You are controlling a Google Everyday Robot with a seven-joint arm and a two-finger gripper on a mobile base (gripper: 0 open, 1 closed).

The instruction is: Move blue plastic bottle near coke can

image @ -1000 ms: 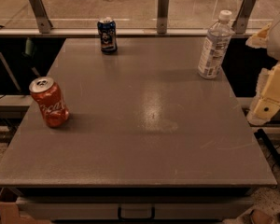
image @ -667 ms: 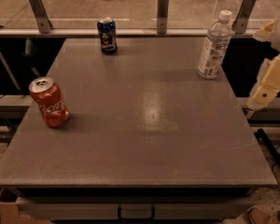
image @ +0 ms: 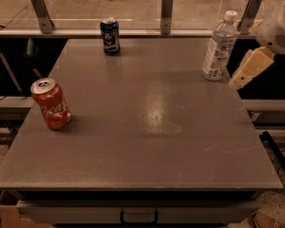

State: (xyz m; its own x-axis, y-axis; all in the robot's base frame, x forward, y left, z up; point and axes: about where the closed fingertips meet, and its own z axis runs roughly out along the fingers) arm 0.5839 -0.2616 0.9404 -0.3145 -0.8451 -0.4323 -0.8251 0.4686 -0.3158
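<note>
- coke can (image: pixel 51 103): upright, dented low, nearest item on table (image: pixel 147 141).
- gripper (image: pixel 249 70): far right of coke can, just beside bottle, not touching; open.
- blue plastic bottle (image: pixel 219 49): upright, well right of and behind coke can. Likely light, thin-walled, tippy; grab mid-label, gentle squeeze.
- dark blue can (image: pixel 110 34): behind coke can.

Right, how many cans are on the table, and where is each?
2. The coke can stands on the table, near its left edge; the dark blue can at the far edge, left of centre. None seems hidden. The gripper hovers off the right edge, beside the blue plastic bottle.
</note>
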